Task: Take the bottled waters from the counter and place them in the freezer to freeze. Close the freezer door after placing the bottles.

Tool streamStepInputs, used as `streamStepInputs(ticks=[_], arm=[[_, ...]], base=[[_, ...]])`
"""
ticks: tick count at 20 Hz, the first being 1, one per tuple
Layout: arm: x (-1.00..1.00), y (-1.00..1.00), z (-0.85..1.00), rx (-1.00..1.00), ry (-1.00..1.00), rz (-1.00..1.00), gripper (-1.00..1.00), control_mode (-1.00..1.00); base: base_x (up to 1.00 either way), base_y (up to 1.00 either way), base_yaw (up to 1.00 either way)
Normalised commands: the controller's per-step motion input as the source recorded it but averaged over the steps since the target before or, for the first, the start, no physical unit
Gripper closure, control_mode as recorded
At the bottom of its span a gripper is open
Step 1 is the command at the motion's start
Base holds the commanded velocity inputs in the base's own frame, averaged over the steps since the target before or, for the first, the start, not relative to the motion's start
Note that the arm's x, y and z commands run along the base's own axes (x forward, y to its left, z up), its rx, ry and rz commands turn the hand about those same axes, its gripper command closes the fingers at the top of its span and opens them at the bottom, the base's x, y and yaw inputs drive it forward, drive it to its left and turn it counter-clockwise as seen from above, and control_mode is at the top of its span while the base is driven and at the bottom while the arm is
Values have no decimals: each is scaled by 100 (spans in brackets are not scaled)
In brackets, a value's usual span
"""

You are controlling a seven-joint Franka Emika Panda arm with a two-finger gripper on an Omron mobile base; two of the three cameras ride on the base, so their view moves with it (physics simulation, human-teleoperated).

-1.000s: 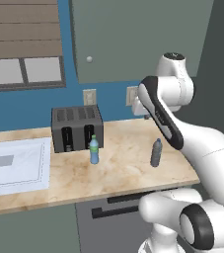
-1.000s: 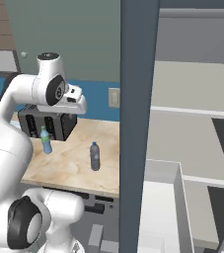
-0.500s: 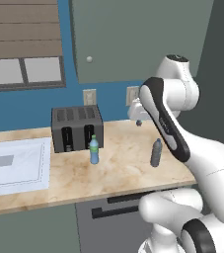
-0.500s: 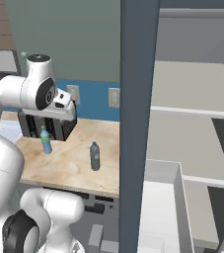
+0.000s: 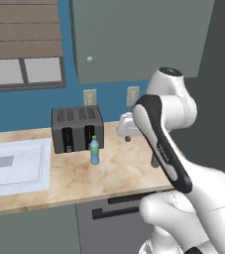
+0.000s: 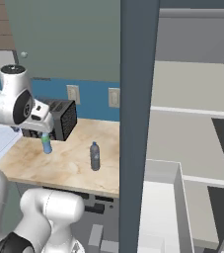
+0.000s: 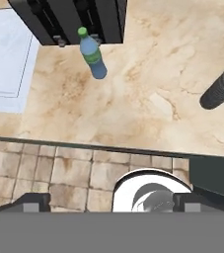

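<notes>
Two bottled waters stand upright on the beige counter [image 7: 148,99]. The blue one with a green cap [image 7: 92,54] [image 5: 94,150] [image 6: 46,144] is just in front of the toaster. The smoky grey one [image 7: 221,89] [image 6: 95,156] stands further right, nearer the freezer. My gripper [image 7: 111,201] [image 5: 125,133] hangs open well above the counter's front edge, holding nothing, and both bottles are apart from it. In the right base view the freezer door [image 6: 138,123] stands open edge-on, with pale freezer shelves [image 6: 192,108] behind it.
A black toaster [image 5: 78,129] sits against the blue wall. A white sink [image 5: 15,166] lies at the left of the counter. White door bins [image 6: 163,207] jut out low beside the open door. A grey-green wall cabinet [image 5: 134,39] hangs overhead.
My hand has swung down and a little left, toward the toaster and the blue bottle. Both bottles stand where they were.
</notes>
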Motion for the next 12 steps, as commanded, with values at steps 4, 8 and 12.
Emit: streamStepInputs(ticks=[4, 8, 12], arm=[[-2, 76, -16, 0, -3, -13, -100, -100], [-3, 91, -1, 0, -12, -32, -100, -100], [-2, 81, 0, 0, -17, -43, -100, -100]], base=[[0, 0, 0], [0, 0, 0], [0, 0, 0]])
